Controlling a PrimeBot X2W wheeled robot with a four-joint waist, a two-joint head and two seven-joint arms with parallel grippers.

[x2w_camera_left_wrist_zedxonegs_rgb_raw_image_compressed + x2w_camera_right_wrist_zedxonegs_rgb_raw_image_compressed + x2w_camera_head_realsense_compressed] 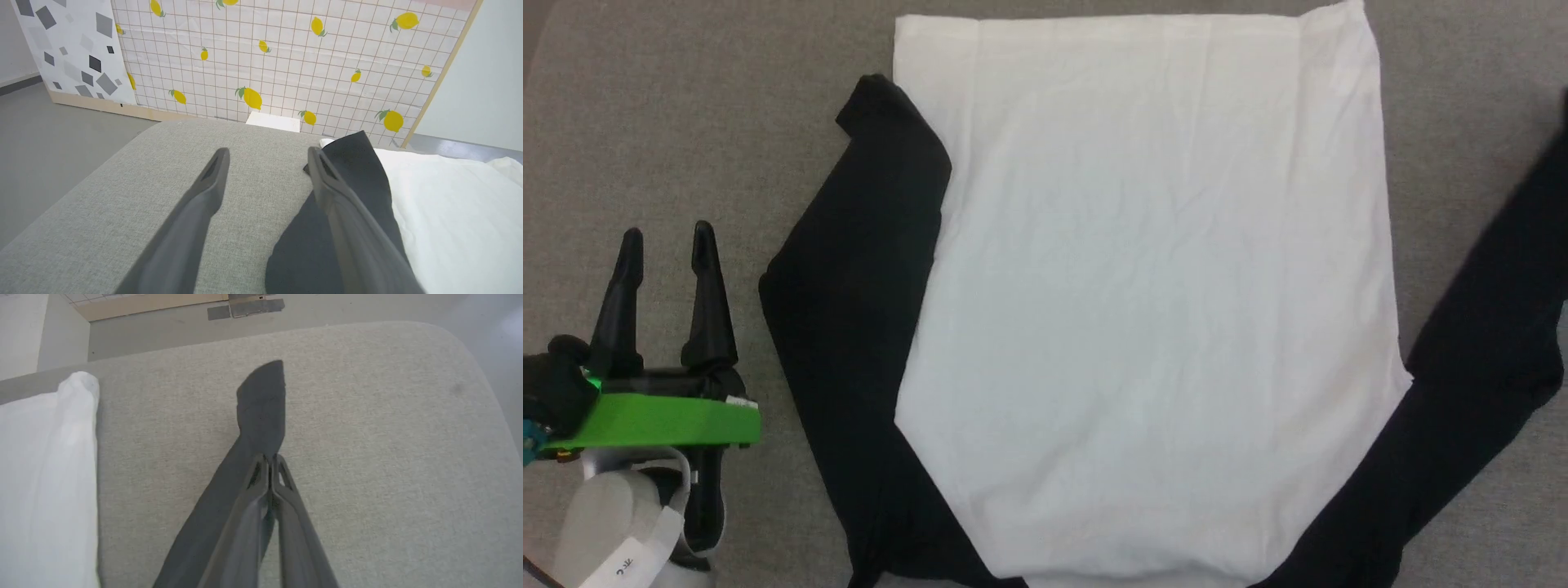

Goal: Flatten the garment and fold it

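Observation:
The garment lies spread on the grey cushion, white body up with no print showing. Its left black sleeve is laid along the body's left edge. The right black sleeve runs out to the right edge of the head view. My left gripper hovers open over bare cushion left of that left sleeve. From the left wrist, the open gripper has the sleeve cuff just beside its right finger. My right gripper is shut on the right sleeve, pinching it a little short of the cuff.
The grey cushion has a rounded far corner with floor beyond it. A lemon-print tiled panel stands behind the cushion, and a small white box sits at its base. Bare cushion lies left of the garment.

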